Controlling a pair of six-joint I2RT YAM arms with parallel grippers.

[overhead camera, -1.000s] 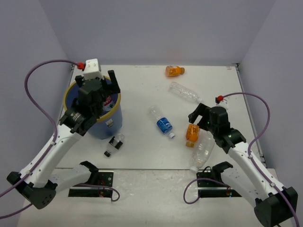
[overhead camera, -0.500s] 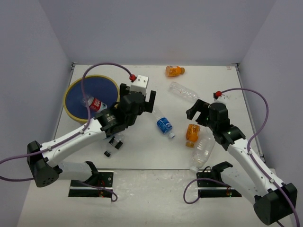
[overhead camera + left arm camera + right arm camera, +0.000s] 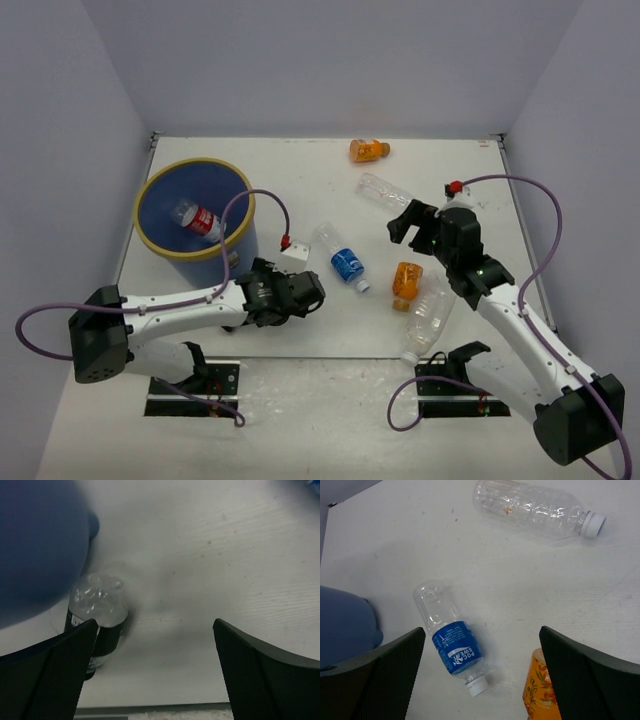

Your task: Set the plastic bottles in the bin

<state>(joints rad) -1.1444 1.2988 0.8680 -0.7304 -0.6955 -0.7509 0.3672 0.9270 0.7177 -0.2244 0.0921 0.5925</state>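
Reaching step, it seems: left gripper (image 3: 155,625), jaws spread wide and holding nothing, low near the table's (image 3: 300,190) front edge, needs centring on the black-labelled clear bottle (image 3: 97,622) beside the blue bin (image 3: 148,238) before closing; right gripper (image 3: 482,630) likewise spread, empty.

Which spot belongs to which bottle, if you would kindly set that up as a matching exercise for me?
Bottles:
1. red-label bottle
2. blue-label bottle
3. black-label bottle
4. far orange bottle

Places:
A. at the far edge of the table
B. inside the bin
C. mid-table, between the arms
D. lying just outside the bin

Pairs: 1-B, 2-C, 3-D, 4-A
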